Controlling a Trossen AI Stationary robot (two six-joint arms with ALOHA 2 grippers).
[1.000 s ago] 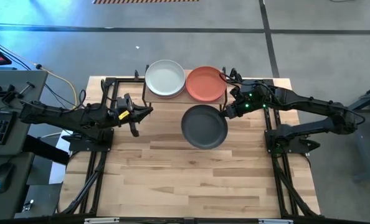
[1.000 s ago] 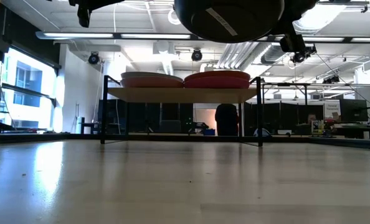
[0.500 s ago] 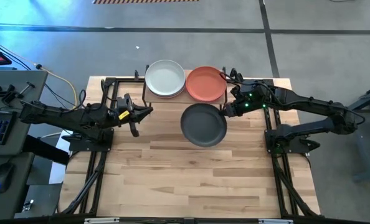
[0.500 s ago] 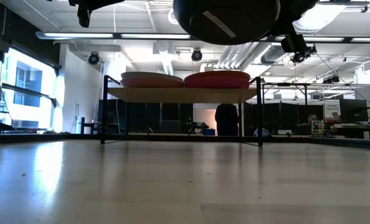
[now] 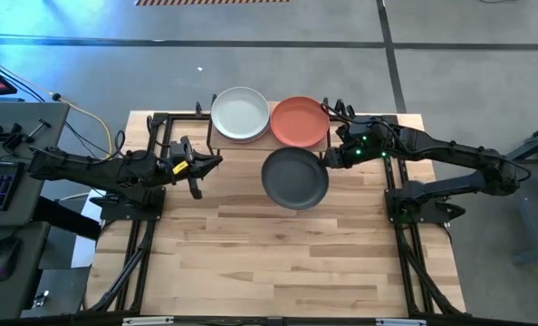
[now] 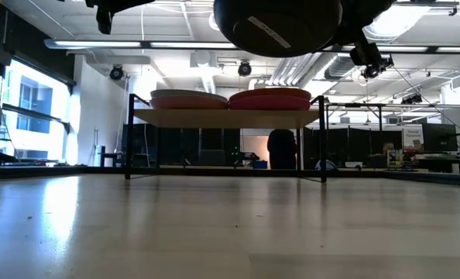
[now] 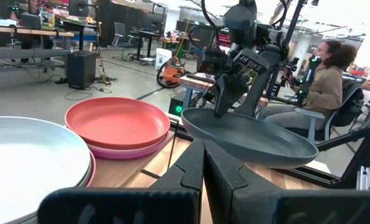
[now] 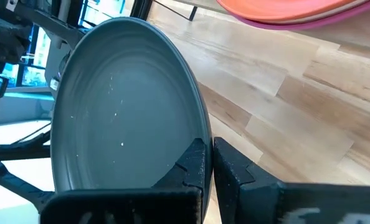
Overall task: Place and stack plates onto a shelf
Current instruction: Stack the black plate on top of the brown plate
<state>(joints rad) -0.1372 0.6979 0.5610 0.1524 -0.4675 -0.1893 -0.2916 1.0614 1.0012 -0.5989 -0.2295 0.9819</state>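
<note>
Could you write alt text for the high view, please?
The right gripper holds a dark grey plate above the table, beside a shelf carrying white and terracotta plates; the left gripper waits, shut.

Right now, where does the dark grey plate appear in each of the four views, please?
High view: dark grey plate at table centre, held at its rim by the right gripper, in front of the shelf.
Low view: its underside fills the top centre, above the shelf.
Left wrist view: centre-right, in the air.
Right wrist view: fills the left half.
Shared landmark: the terracotta plate on the shelf.
</note>
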